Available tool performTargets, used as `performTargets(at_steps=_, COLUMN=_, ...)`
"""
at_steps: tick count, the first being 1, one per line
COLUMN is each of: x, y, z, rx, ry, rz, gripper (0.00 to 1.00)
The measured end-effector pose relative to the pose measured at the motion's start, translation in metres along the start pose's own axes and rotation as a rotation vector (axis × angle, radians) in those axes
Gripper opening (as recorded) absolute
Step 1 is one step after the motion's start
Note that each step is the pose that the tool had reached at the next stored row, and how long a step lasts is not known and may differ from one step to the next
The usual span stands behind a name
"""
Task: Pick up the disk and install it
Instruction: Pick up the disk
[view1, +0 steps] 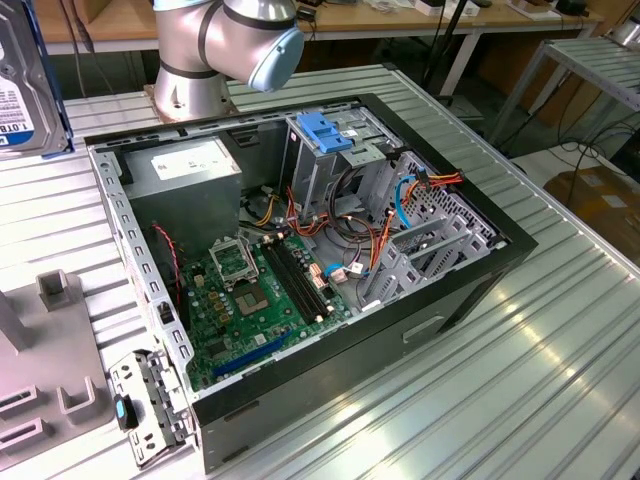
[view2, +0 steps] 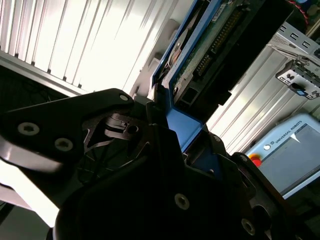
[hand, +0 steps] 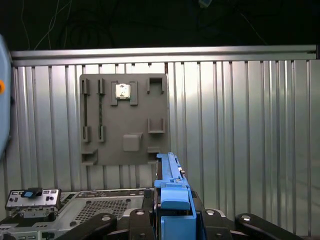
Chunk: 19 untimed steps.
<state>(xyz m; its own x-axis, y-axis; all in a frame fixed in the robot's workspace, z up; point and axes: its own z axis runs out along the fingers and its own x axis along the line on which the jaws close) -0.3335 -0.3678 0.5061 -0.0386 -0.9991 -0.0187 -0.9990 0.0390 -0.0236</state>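
Ribbed table (view1: 560, 330), open case (view1: 440, 320) | hand (hand: 172, 222) gripping disk (view1: 22, 80) aloft | step: picked, install pending | next likely needs rails (hand: 172, 195) squared to cage (view1: 320, 165)

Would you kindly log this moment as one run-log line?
end effector: shut on disk | disk: aloft, outside computer case
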Motion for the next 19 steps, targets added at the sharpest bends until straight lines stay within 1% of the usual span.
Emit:
performTargets(at_steps=14, x=-0.0002, y=-0.0084, z=0.0002, rx=0.0000, ry=-0.0006, rz=0.000, gripper=0.37)
performTargets(at_steps=19, x=-0.0002, y=-0.0125, z=0.0003, rx=0.0000, ry=-0.0009, rz=0.000, gripper=0.37)
